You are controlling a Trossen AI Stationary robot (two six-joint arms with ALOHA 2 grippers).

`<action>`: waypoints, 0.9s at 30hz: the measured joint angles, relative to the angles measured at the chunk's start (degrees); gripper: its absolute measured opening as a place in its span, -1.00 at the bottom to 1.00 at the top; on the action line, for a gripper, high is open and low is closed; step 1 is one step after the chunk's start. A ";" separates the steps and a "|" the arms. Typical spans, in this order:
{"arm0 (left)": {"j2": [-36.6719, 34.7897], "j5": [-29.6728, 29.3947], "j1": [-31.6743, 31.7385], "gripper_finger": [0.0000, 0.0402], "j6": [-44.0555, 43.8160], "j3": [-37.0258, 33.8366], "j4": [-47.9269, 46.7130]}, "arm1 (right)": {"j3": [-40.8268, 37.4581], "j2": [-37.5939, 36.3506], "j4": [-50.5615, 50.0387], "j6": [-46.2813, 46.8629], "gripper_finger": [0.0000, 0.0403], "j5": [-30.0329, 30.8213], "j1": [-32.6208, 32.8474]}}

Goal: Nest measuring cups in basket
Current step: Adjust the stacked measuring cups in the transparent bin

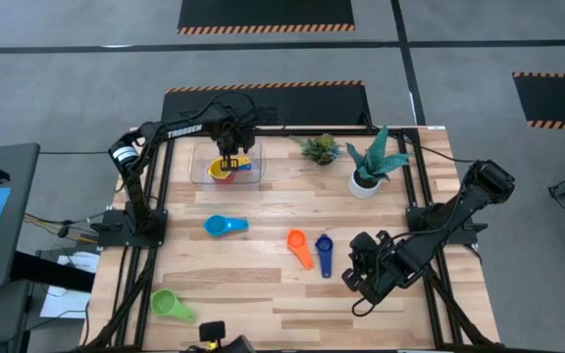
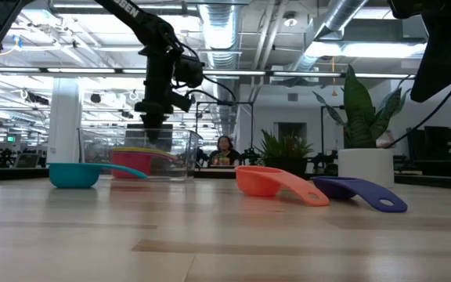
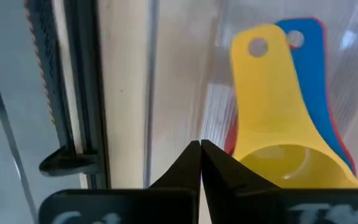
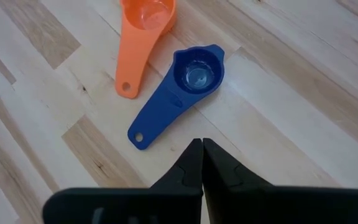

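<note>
The left gripper [image 1: 228, 160], fingers closed and empty, is held over the basket [image 1: 201, 173] at eleven o'clock, where the yellow cup [image 3: 277, 143] is nested. The right gripper [image 4: 202, 155], likewise closed on nothing, is poised by the dark blue cup [image 4: 185, 87] and orange cup [image 4: 145, 34], presumably as next picks.

A white pot [image 1: 363, 184] with a tall spiky green plant [image 1: 378, 157] stands at the wooden table's [image 1: 263, 294] far edge — a smaller leafy plant [image 1: 321, 148] just beside it. Hazard-striped black mats [image 1: 266, 14] lie on the grey floor beyond.
</note>
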 joint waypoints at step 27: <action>0.50 -1.63 -1.01 -1.00 -4.21 -3.75 1.81 | 0.00 0.02 -1.13 -0.46 -0.89 1.14 0.07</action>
